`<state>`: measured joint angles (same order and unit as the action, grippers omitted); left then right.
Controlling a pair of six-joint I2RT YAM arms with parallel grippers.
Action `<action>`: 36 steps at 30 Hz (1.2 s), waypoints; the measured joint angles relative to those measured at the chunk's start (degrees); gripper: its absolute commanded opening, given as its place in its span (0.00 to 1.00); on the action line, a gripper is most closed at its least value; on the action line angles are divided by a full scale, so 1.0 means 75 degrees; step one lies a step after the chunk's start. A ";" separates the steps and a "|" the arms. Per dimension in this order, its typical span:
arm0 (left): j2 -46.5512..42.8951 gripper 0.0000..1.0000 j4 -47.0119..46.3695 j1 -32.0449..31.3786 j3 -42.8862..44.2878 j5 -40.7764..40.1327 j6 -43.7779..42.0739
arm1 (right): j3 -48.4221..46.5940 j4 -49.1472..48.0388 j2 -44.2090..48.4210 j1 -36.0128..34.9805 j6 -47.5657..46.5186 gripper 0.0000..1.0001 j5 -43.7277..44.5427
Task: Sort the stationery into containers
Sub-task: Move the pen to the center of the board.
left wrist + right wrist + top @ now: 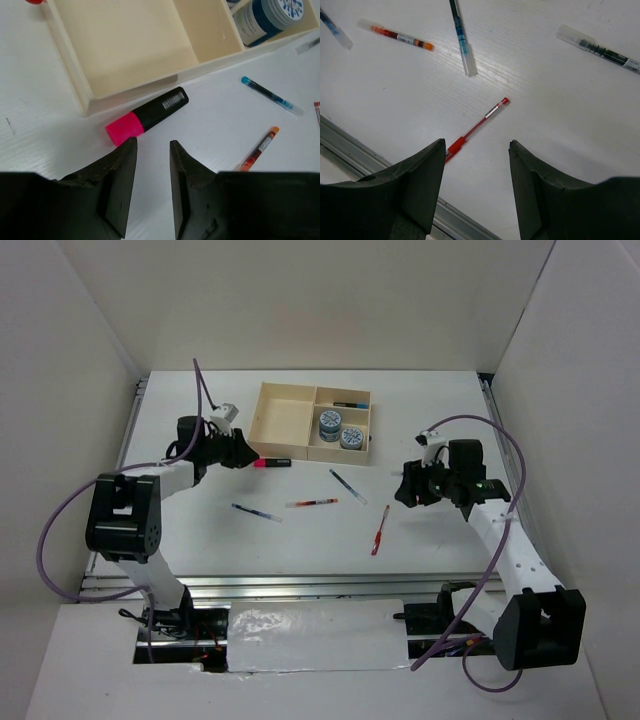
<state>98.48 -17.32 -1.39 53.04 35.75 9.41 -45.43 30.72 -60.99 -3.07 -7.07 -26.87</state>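
**A:** The table [200, 540] is white, and white walls stand around it. What does the top view show?

**B:** The beige tray [262, 425] stands at the far side. Two lidded jars [329, 423] sit in its near small compartment, and a thin pen [350, 403] lies in the far small one. A highlighter [272, 462] lies on the table just beside the tray's near wall. Between the arms lie a blue pen [257, 511], an orange-red pen [312, 503], a teal pen [348, 486] and a red pen [380, 530]. The left gripper [245, 455] is at the highlighter's pink end. The right gripper [405, 485] is near the red pen.

**A:** And the left wrist view?

**B:** The jaws are a little apart and hold nothing. The pink end lies just ahead of the left fingertip. I cannot tell if the highlighter touches the tray.

**A:** And the right wrist view?

**B:** Here the jaws are wide apart and also hold nothing. The red pen lies flat on the table and appears between the two fingers, not gripped. A black pen [600, 50] lies apart, at the upper right.
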 measured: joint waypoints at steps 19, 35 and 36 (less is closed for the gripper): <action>0.1131 0.43 -0.0924 -0.0423 0.0437 -0.1492 0.1562 | -0.0003 -0.0012 -0.0216 -0.0061 0.0026 0.60 0.0128; 0.1483 0.43 -0.0108 -0.0755 0.0580 -0.2279 0.2343 | -0.0003 -0.0015 -0.0216 -0.0073 0.0023 0.60 0.0163; 0.1480 0.43 -0.0125 -0.0787 0.0516 -0.2270 0.2381 | -0.0003 -0.0012 -0.0216 -0.0073 0.0023 0.60 0.0169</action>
<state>109.58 -18.26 -7.29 56.90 18.72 27.27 -45.45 30.63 -62.61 -3.62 -6.90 -25.61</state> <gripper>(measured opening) 0.429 0.601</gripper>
